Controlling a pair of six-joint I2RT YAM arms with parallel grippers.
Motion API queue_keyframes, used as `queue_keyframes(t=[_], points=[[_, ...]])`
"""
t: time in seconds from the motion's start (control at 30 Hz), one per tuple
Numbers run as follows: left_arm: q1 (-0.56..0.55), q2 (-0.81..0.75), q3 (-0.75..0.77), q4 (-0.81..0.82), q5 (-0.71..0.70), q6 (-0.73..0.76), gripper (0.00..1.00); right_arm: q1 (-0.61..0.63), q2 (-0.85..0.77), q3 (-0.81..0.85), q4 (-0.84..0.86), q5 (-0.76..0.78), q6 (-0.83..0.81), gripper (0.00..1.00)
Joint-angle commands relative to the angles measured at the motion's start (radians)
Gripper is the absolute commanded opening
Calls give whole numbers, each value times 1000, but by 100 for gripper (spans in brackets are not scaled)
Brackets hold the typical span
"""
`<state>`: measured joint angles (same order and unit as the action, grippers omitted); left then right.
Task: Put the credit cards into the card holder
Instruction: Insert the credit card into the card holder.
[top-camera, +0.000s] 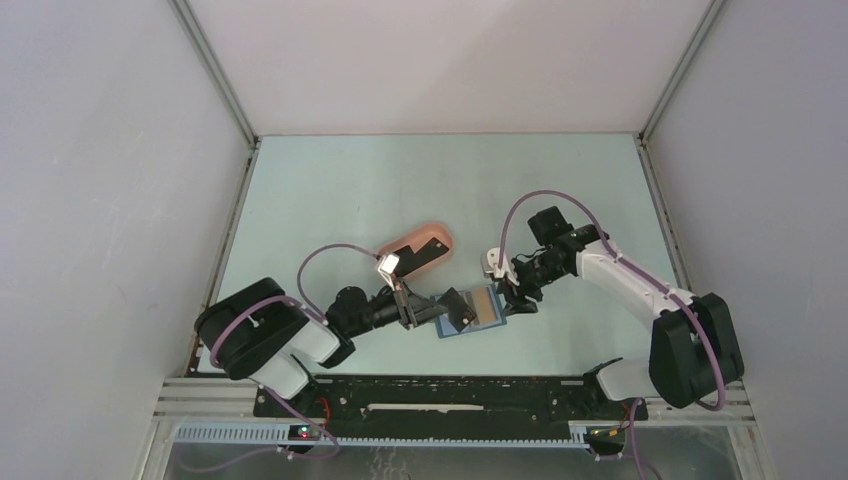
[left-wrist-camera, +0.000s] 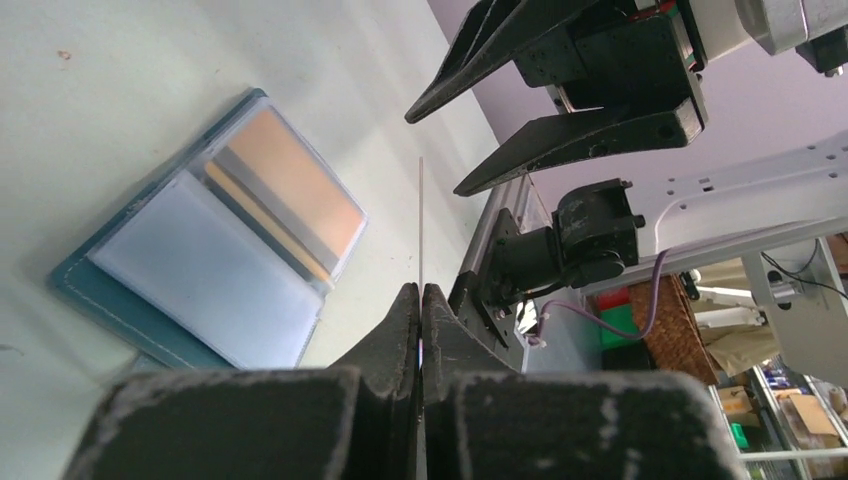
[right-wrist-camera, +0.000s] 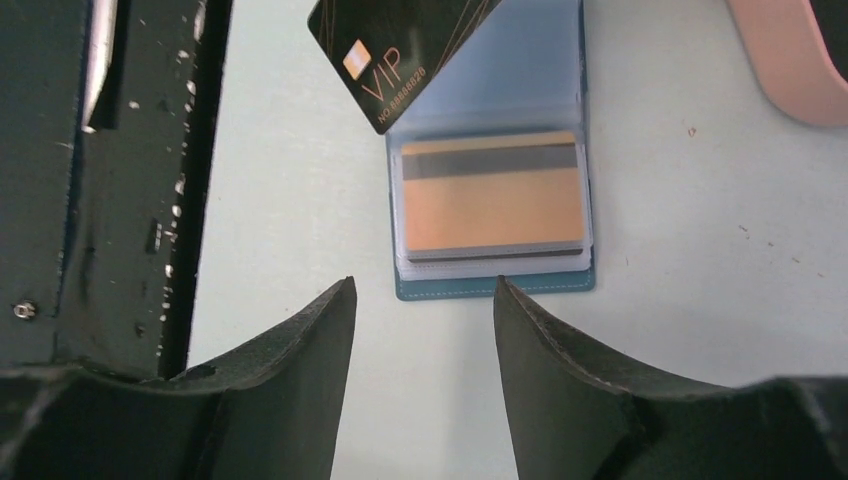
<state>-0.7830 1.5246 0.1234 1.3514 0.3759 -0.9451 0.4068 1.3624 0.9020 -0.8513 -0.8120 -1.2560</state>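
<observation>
Left wrist view: your left gripper (left-wrist-camera: 421, 300) clamped on black card (left-wrist-camera: 421, 225), edge-on beside open card holder (left-wrist-camera: 215, 270) on table. Tan-orange card (left-wrist-camera: 295, 185) sits in sleeve. Right gripper (right-wrist-camera: 422, 290) jaws apart, empty. Next: you'd tilt card flat, feed it into free pocket.

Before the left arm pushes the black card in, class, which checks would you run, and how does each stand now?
1. Left fingers pinched shut on the black card: ok.
2. Card holder lying open, pockets facing up: ok.
3. Tan-orange card seated in a clear pocket: ok.
4. Right fingers open, holding nothing, raised off the holder: ok.
5. Black card squared up with the holder's edges: not ok; it sits tilted over the far page.
6. A free pocket under the black card: cannot tell.
</observation>
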Motion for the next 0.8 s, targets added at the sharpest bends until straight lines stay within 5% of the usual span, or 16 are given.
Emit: queue_keyframes(t=[0.0,0.37,0.77], points=[[1,32,-4,50,-42,-42,0,3,20,-10,36,62,-50,61],[-1,104,12,34,-126,-51,0,51,72,-31,130,170,15,58],[1,91,67,-196,-164,2,0,103,134,-31,182,258,68,55]])
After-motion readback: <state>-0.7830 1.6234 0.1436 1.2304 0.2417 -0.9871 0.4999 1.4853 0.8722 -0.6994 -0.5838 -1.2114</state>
